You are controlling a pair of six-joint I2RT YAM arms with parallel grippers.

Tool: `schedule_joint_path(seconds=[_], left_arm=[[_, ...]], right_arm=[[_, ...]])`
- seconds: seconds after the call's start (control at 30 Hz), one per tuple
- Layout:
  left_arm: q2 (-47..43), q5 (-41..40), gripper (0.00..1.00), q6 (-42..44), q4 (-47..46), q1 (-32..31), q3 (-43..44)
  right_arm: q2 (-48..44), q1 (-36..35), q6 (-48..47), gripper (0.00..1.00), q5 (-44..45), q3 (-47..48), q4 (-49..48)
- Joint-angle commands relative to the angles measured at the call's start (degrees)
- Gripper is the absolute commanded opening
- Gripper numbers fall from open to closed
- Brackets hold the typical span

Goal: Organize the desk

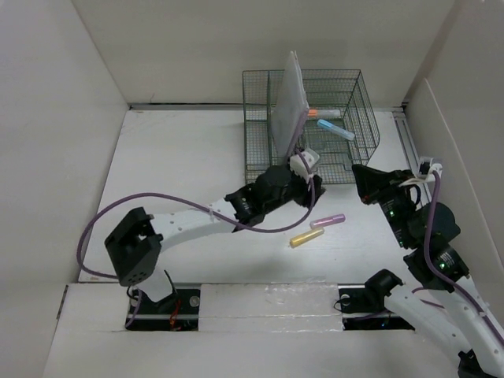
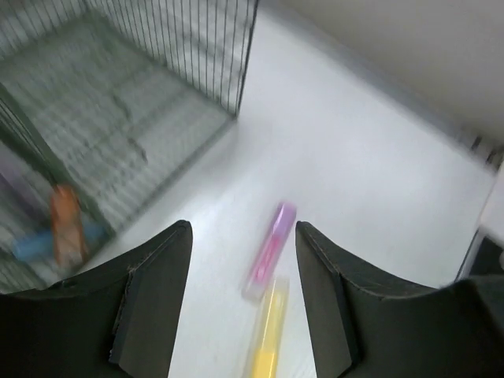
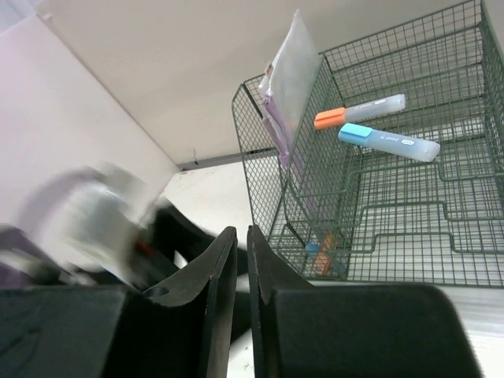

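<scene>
the desk (image 1: pixel 189 173) fills the middle of your top view, a flat white surface with white panel walls round it. on it, right of centre, lie 2 highlighters nearly end to end: a pink one (image 1: pixel 327 221) and, lower left of it, a yellow one (image 1: pixel 306 237). at the upper centre stands a dark green wire basket (image 1: pixel 256 102); a white packet (image 3: pixel 293 75) stands upright against its divider, and an orange-capped marker (image 3: pixel 358 110) and a blue-capped marker (image 3: pixel 390 142) lie side by side on its upper tier. lower in the basket you can make out a small orange thing and a blue thing, too blurred to name. your left gripper (image 2: pixel 244 232) sits just in front of the basket, above the 2 highlighters, its fingers (image 2: pixel 157 291) moderately apart with nothing between them. your right gripper (image 3: pixel 242 232) is at the right of the top view, facing the basket, its fingers (image 3: pixel 213 276) drawn almost together to a thin slit, holding nothing.
</scene>
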State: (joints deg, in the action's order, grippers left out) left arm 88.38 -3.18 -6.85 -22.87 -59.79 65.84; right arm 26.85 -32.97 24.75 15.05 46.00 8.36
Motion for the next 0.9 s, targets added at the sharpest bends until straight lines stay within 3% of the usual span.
schedule_joint_path(seconds=[0.0,0.23,0.43,0.67,0.8,0.87], left_arm=[[3.1,1.8,0.52,-2.3,3.5,-0.4,-5.7],[7.9,2.8,0.58,-3.3,2.4,-1.0,-10.8],[11.4,2.7,0.66,-1.7,5.5,-4.3,-11.7],[12.1,5.2,0.59,-1.8,5.5,-5.0,-13.6],[14.3,3.7,0.52,-0.8,7.8,-6.6,-12.3],[16.8,-1.5,0.47,-0.1,8.5,-8.6,-11.5]], right_arm=[[0.3,0.3,-0.8,0.17,-0.4,0.1,-3.6],[0.5,0.3,-1.1,0.29,-0.5,-0.2,-3.9],[0.7,0.3,-0.9,0.30,-0.3,-0.5,-3.6],[1.5,0.3,-0.9,0.30,-0.8,-0.7,-3.8],[1.3,0.3,-0.9,0.30,-0.9,-0.6,-3.9],[1.3,0.3,-0.7,0.30,-0.9,-0.8,-3.9]])
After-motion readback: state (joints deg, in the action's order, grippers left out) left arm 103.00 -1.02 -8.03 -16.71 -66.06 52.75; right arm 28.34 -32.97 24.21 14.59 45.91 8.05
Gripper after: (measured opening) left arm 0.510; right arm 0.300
